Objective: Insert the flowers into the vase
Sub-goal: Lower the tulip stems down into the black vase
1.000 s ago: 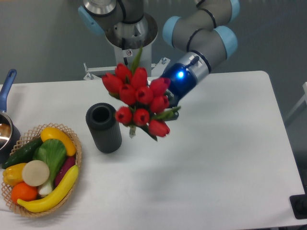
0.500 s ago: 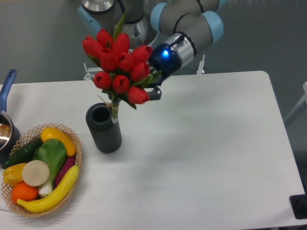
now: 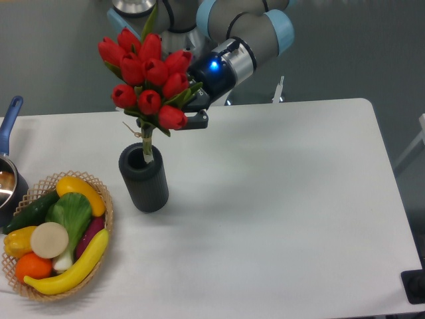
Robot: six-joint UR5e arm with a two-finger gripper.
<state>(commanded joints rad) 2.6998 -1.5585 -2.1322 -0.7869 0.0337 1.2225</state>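
- Directly beneath the gripper (image 3: 191, 106), the white table (image 3: 279, 199) lies bare, and the bare stretch runs on to its right and toward the camera.
- Below and to its left stands the vase (image 3: 144, 177), the stems of the flowers (image 3: 147, 76) hanging above its mouth.
- Farther left and lower, a basket (image 3: 106, 206) of toy food and a pot (image 3: 9, 173) crowd the table edge.
- Behind the gripper, the arm's base (image 3: 174, 30) blocks the way.

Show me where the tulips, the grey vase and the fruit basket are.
flowers (image 3: 147, 76), fixed camera, on the red buds.
vase (image 3: 147, 186), fixed camera, on its ribbed side.
wicker basket (image 3: 108, 207), fixed camera, on its right rim.
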